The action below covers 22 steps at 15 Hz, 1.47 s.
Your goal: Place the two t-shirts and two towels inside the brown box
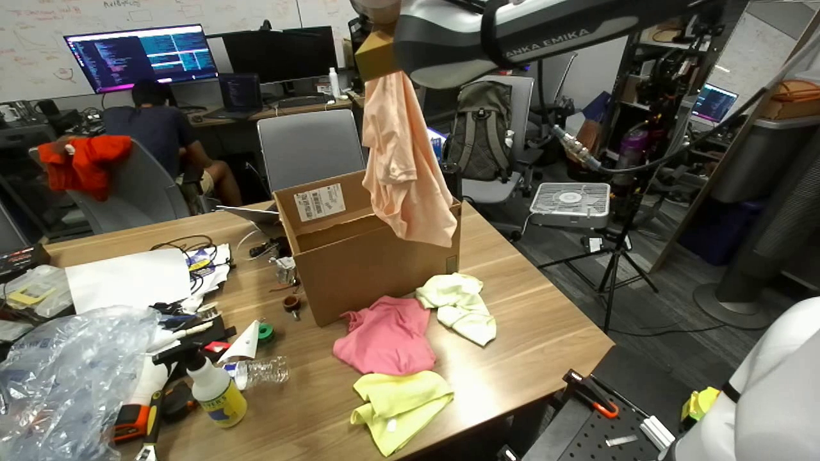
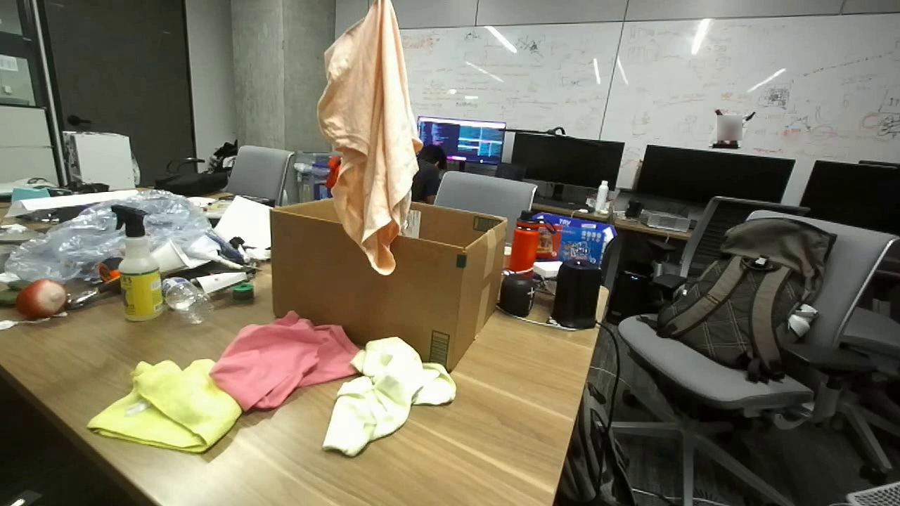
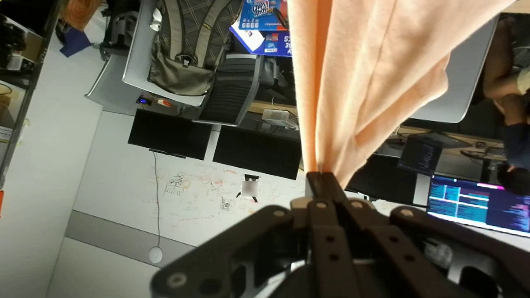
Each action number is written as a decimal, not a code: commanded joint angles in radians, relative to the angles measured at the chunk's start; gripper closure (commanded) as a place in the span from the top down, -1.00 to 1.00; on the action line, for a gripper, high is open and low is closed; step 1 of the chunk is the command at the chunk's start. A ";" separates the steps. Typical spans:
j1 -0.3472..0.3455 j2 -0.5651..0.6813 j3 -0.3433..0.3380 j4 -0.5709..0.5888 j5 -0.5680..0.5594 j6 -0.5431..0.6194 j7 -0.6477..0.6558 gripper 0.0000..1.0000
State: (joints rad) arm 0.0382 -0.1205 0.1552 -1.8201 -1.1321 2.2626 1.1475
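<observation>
Leftmost in an exterior view, the yellow-green towel [image 2: 169, 411] lies loosely folded on the table [image 2: 506, 429], its edge meeting the pink t-shirt [image 2: 285, 362], which is bunched near the foot of the brown box [image 2: 373, 299]. Above the box's near side hangs the peach t-shirt [image 2: 373, 140], gathered to a point at the top; the wrist view shows the hand [image 3: 323, 178] with its fingers together, clamped on that gathered end. In both exterior views the shirt's lower end falls in front of the near wall, outside the opening; whether it touches the cardboard I cannot tell. Rightmost of the cloths, the cream-white towel [image 2: 390, 393] lies crumpled before the box.

All four cloths being outside, the step in hand looks like bringing the first one to the box. The next move calls for carrying the shirt farther over the opening, high enough for its dangling end to clear the near rim, then lowering it and letting go; released here, part would probably drape outside.
</observation>
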 commanded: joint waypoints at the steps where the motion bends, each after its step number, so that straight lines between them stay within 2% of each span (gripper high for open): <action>1: 0.030 0.139 0.002 0.174 -0.020 -0.040 -0.068 -0.99; 8: 0.103 0.366 -0.017 0.473 -0.030 -0.116 -0.179 -0.99; 9: 0.089 0.393 0.000 0.519 -0.028 -0.127 -0.196 -0.99; 13: 0.101 0.485 -0.009 0.688 -0.026 -0.158 -0.248 -0.99; 14: 0.131 0.501 -0.049 0.723 -0.015 -0.155 -0.264 -0.99; 15: 0.102 0.522 -0.020 0.765 -0.025 -0.159 -0.277 -0.99; 18: 0.100 0.585 -0.035 0.891 -0.016 -0.170 -0.320 -0.99; 19: 0.130 0.604 -0.088 0.931 0.004 -0.164 -0.338 -0.99; 22: 0.127 0.675 -0.125 1.039 0.039 -0.167 -0.397 -0.99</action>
State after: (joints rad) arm 0.1470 0.4487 0.0762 -0.9646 -1.1313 2.1131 0.8380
